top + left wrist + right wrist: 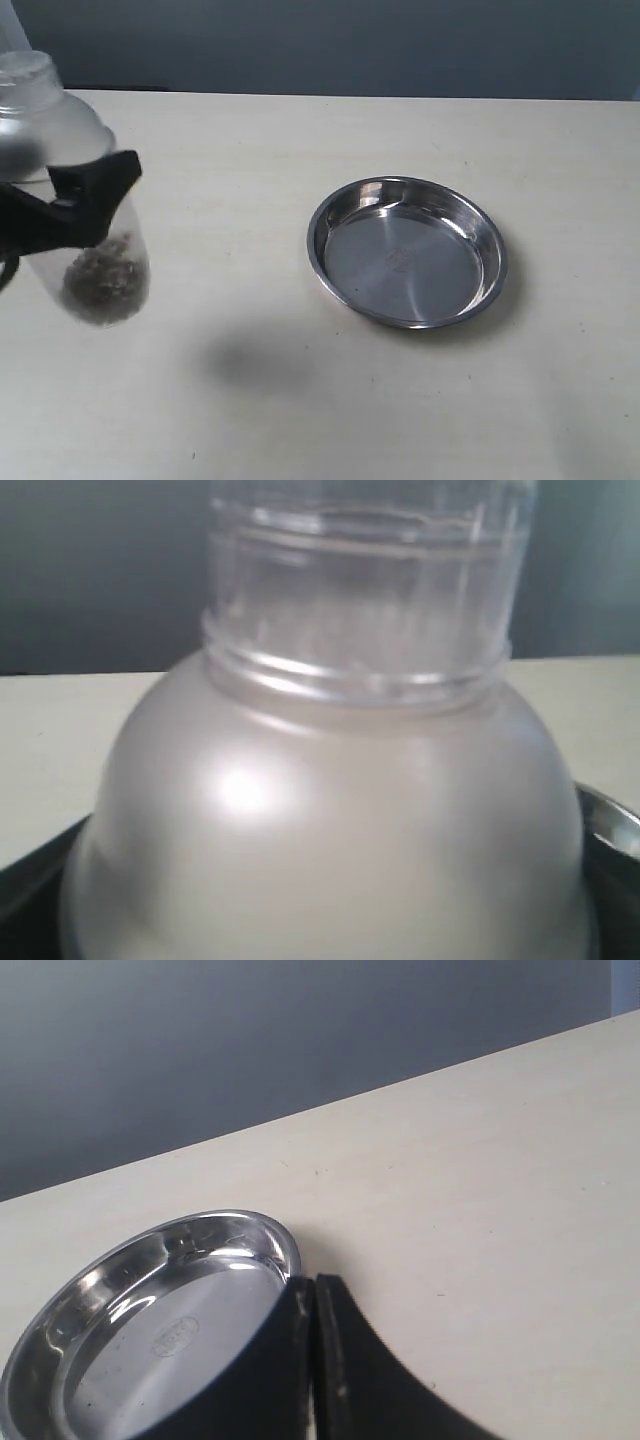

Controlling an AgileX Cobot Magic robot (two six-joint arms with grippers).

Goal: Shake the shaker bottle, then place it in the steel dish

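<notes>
At the far left of the exterior view my left gripper [88, 200] is shut on the shaker bottle [60, 135], holding it tilted in the air above the table. Dark bits [103, 275] sit clumped at the bottle's lower end. The frosted dome [330, 820] and clear cap [360, 590] fill the left wrist view, with black fingers [25, 880] showing at its sides. The steel dish [340, 215] lies empty, right of centre on the table, and its rim [612, 825] peeks past the bottle. My right gripper [315, 1288] is shut on nothing, beside the dish [120, 1275].
The pale table [250, 150] runs back to a dark grey wall [350, 40]. The bottle's soft shadow [255, 362] falls on the table between the bottle and the dish.
</notes>
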